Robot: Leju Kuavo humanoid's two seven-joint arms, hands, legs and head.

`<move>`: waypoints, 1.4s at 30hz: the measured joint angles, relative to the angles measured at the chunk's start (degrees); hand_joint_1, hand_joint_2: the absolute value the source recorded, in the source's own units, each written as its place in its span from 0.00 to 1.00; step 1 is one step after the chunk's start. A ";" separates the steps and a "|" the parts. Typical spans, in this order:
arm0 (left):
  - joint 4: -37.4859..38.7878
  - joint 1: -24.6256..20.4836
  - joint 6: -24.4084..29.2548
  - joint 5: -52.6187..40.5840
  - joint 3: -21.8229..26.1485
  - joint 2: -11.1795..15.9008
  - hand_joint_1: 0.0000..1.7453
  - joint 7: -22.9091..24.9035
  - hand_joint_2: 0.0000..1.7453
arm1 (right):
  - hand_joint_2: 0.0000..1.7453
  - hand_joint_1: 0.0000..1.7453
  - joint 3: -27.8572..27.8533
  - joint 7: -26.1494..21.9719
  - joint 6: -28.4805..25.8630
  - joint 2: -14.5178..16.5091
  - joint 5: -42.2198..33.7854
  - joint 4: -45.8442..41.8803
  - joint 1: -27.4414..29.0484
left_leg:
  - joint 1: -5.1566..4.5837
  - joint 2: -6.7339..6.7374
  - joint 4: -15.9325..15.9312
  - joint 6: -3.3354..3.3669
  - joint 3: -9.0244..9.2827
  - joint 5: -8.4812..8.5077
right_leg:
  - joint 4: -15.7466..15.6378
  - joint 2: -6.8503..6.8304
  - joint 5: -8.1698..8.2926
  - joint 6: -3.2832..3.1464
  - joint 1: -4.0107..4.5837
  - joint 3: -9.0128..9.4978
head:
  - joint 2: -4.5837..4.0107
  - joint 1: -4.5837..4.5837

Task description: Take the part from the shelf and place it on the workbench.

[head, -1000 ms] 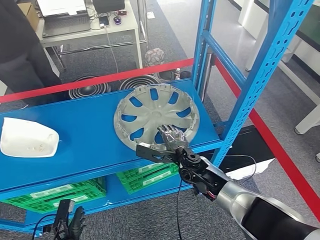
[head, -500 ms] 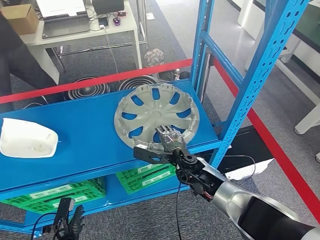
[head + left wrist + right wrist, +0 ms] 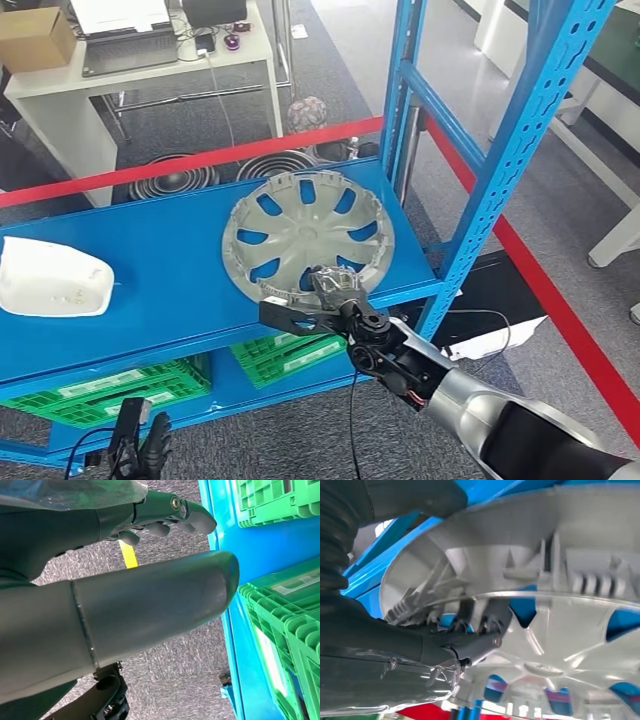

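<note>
Head view: a silver hubcap [image 3: 308, 236], the part to be moved, lies flat on the upper deck of a blue shelf [image 3: 166, 290], toward its right end and close to the front edge. The right hand [image 3: 332, 293] reaches in from below and grips the near rim of the hubcap, with the fingers [image 3: 334, 281] over the top face and the thumb [image 3: 290, 313] stretched along the shelf's front edge. Right wrist view: the dark fingers [image 3: 491, 622] hook through an opening between the spokes, closed on the rim of the hubcap [image 3: 554, 605]. A white moulded part [image 3: 53, 280] rests at the left end of the same deck, well apart from the hubcap. Green crates [image 3: 290, 352] sit on the lower deck. The left hand [image 3: 143, 448] hangs low at the front of the shelf; in the left wrist view its thumb [image 3: 151, 610] and fingers [image 3: 170, 515] are apart and hold nothing, beside the green crates [image 3: 294, 635]. Behind the shelf, red tape [image 3: 196, 160] crosses the grey floor, black coiled rings [image 3: 173, 180] lie on it, and a white worktop [image 3: 151, 60] carries a laptop [image 3: 128, 45] and a cardboard box [image 3: 34, 35].
</note>
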 joint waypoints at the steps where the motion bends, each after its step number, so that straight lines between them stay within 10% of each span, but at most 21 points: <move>1: 0.00 0.14 0.00 0.08 0.00 -0.01 0.00 -0.16 0.00 | 1.00 1.00 0.01 0.04 0.20 -0.08 0.11 -1.44 0.14 | 0.00 0.00 0.00 0.01 -0.08 0.05 | 0.00 -0.02 0.02 0.00 0.00 -0.07 | 0.00 -0.02; 15: 0.00 1.04 0.39 0.16 0.00 -0.27 0.00 -0.84 0.00 | 1.00 1.00 -0.63 0.85 0.94 -2.43 0.44 -20.96 -0.20 | -0.01 -0.32 -0.08 0.02 -0.93 0.19 | -0.14 -0.33 0.03 0.05 -0.01 -0.74 | 0.00 -0.08; 42: 0.00 1.05 0.45 0.09 0.00 -0.55 0.00 -1.33 0.00 | 1.00 1.00 -2.49 4.31 -5.71 -5.75 3.35 -31.80 -0.15 | -0.02 -0.33 -0.08 0.04 -1.04 0.16 | -0.27 -0.35 0.02 0.05 -0.02 -0.80 | 0.00 -0.08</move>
